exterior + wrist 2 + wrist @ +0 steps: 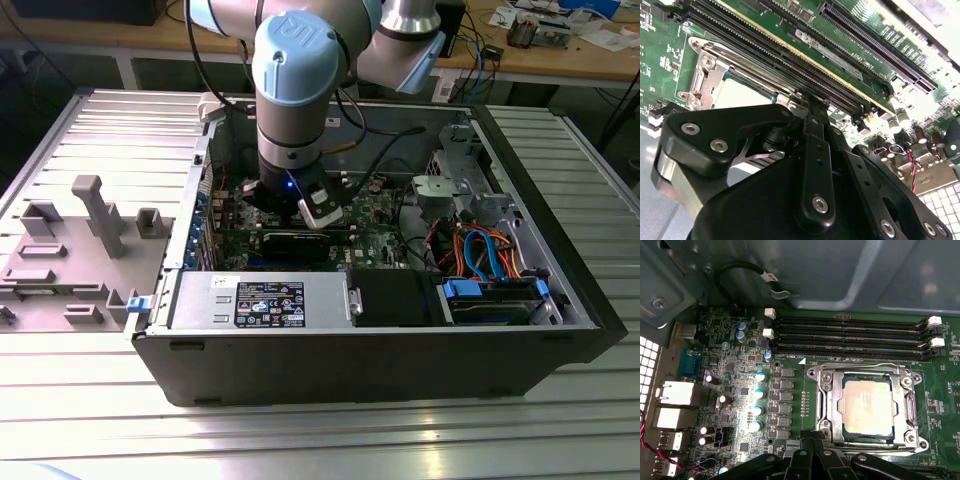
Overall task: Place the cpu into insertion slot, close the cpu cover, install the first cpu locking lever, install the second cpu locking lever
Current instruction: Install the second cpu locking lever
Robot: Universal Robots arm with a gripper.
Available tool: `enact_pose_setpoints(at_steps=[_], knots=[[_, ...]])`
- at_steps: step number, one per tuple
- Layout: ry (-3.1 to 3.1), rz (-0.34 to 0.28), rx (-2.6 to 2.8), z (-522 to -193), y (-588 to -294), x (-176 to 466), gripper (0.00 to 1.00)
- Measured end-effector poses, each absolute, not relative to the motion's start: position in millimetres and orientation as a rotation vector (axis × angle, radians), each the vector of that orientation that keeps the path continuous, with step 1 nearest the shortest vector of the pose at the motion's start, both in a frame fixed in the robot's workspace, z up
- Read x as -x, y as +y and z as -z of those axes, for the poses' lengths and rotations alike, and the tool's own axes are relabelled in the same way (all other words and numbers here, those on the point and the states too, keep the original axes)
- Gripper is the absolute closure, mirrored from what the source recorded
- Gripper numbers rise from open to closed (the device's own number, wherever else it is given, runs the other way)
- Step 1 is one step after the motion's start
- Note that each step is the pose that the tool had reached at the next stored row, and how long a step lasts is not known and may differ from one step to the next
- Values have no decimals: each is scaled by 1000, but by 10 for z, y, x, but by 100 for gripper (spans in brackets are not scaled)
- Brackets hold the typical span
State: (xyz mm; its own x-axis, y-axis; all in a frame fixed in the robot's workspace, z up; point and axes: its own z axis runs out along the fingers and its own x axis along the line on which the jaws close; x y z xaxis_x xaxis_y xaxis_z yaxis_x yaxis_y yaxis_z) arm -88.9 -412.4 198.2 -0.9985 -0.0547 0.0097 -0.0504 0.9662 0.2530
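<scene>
The cpu (867, 407), a flat silver-grey square, lies in the insertion slot (918, 444) on the green motherboard. The cpu cover (827, 405), a silver frame with a square window, lies flat around the chip. A thin wire lever (865, 365) runs along the socket edge nearest the memory slots. My gripper (812, 437) is shut, its black fingertips together just off the socket corner, touching the board area beside the cover. In the second wrist view the gripper (812, 102) points at the same corner, next to the cpu (742, 94) and the cover (710, 75).
The arm (290, 90) reaches down into an open computer case (380, 350). Long black memory slots (850, 337) run beside the socket. Capacitors (760, 392) and rear ports (675, 395) stand to one side. A grey power supply (260, 300) and drive cage (495, 300) line the case front.
</scene>
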Motion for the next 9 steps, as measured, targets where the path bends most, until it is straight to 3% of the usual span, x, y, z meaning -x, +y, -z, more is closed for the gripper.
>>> enact_pose_setpoints(at_steps=[9], knots=[[-3102, 398, -83, -1997, -4150, 910, 89]])
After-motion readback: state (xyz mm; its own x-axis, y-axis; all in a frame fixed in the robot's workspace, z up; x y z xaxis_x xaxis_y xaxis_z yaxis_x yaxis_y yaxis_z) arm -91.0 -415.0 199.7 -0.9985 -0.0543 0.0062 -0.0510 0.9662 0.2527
